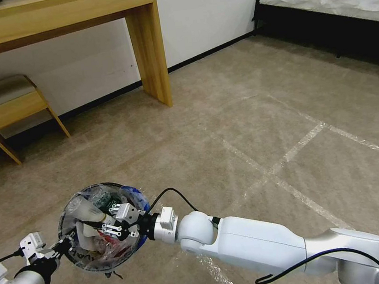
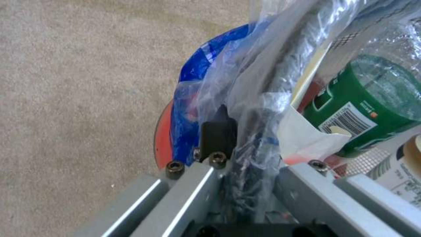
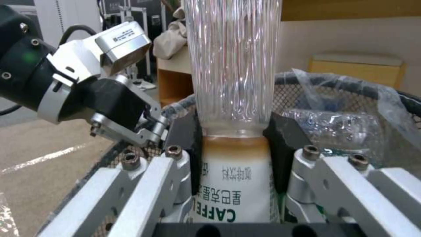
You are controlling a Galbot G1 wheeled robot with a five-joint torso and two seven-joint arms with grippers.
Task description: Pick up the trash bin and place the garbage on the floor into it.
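Carpet floor; left gripper (image 1: 63, 246) clamps trash bin (image 1: 77, 259) rim, right gripper (image 1: 99, 227) opens around cup (image 3: 232, 184) inside.

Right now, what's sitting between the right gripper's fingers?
The right wrist view shows a clear cup with a white printed label, sitting between the right gripper fingers over the trash bin. The left gripper pinches the bin's rim.

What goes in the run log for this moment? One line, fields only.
left claw: shut on trash bin rim | right claw: opening around cup, over bin | floor: carpet
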